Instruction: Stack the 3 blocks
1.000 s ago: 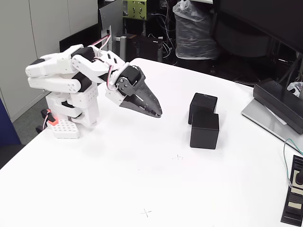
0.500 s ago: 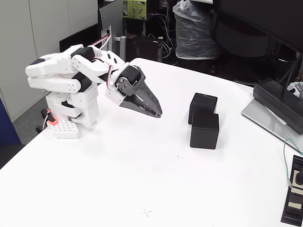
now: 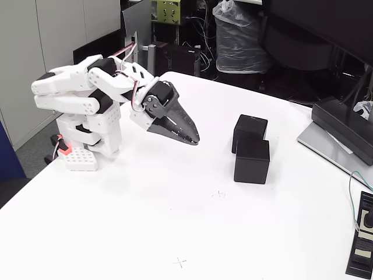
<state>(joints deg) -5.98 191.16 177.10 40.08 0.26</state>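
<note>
Fixed view: a white robot arm folds low at the left of a white bench (image 3: 145,221), its dark claw (image 3: 194,140) clenched and empty above the surface. Two black blocks sit touching, well right of it: the nearer block (image 3: 252,161) and the farther block (image 3: 250,129).

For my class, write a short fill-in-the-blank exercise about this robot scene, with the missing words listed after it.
1. The blocks in sight, such as the nearer block, are coloured ____.
2. The farther block sits directly ____ the nearer one in the fixed view.
3. The tool holds ____ and hangs above the white table.
4. In the fixed view, the tool lies to the ____ of both blocks.

Missing words: black; behind; nothing; left
</note>
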